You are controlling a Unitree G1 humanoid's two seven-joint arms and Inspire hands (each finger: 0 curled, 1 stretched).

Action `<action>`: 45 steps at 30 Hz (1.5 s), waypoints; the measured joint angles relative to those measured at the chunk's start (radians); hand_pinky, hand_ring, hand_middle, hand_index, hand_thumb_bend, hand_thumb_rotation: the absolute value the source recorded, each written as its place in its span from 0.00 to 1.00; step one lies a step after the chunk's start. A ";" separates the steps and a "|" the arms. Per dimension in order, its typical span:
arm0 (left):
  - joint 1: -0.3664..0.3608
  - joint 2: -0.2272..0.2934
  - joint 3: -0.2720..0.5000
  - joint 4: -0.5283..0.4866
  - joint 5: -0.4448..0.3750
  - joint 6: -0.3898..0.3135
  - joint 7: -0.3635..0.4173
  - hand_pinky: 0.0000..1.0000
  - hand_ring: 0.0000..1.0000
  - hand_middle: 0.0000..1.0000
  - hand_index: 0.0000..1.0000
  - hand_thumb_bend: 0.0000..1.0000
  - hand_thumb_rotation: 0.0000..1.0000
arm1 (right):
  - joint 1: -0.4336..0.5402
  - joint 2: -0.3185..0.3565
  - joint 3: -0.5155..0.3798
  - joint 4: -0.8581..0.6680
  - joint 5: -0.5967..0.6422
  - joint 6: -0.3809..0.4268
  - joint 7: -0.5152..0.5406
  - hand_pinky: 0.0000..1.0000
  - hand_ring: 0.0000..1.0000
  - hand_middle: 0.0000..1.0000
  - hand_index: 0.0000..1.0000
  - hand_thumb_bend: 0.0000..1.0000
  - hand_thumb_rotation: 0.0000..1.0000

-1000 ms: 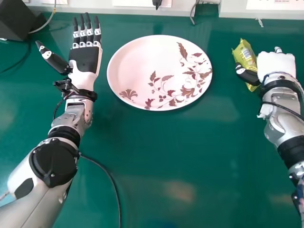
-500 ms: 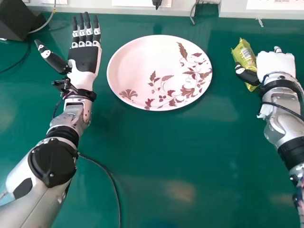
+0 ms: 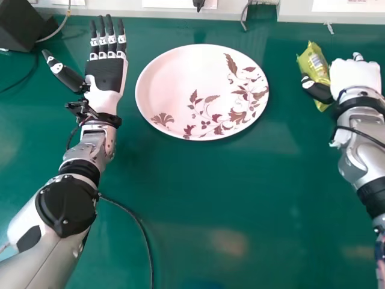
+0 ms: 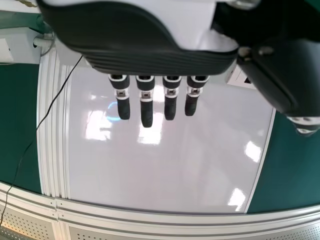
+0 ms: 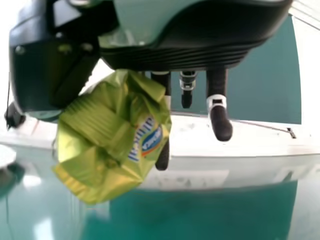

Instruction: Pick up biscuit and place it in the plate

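Gripping the crinkled yellow-green foil biscuit packet with the right hand – partly closed, with thumb and fingers on opposite sides of the foil, at the right of the head view. Impossible to tell whether touching the glossy green table underneath.

Well apart from the packet, nearer the middle of the table: a broad pinkish-white oval plate with brown leaves and flowers. Beyond that, left of the plate, the left hand – wide open, palm up, fingers straight, thumb spread, holding no object.

Beside the left forearm, curving toward the near edge, a thin black cable. In the far left corner, a dark angular box with a pale cable alongside. Along the far edge, a whitish ledge.
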 measured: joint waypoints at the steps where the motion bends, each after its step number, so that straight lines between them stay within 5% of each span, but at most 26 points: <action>1: 0.000 0.000 0.000 0.000 0.000 0.000 0.000 0.92 0.93 1.00 1.00 1.00 0.46 | 0.003 -0.003 -0.004 -0.016 -0.001 0.007 0.008 0.15 0.31 0.42 0.52 0.51 0.00; 30: 0.000 0.001 -0.022 0.000 0.010 -0.013 0.003 0.88 0.90 0.99 1.00 1.00 0.44 | 0.044 -0.021 -0.062 -0.380 -0.085 0.100 0.214 0.16 0.31 0.41 0.51 0.52 0.00; 45: 0.000 0.001 -0.034 0.000 0.030 -0.022 -0.002 0.90 0.89 0.97 1.00 1.00 0.43 | 0.044 0.048 -0.059 -0.438 -0.129 0.086 0.230 0.15 0.31 0.42 0.51 0.52 0.00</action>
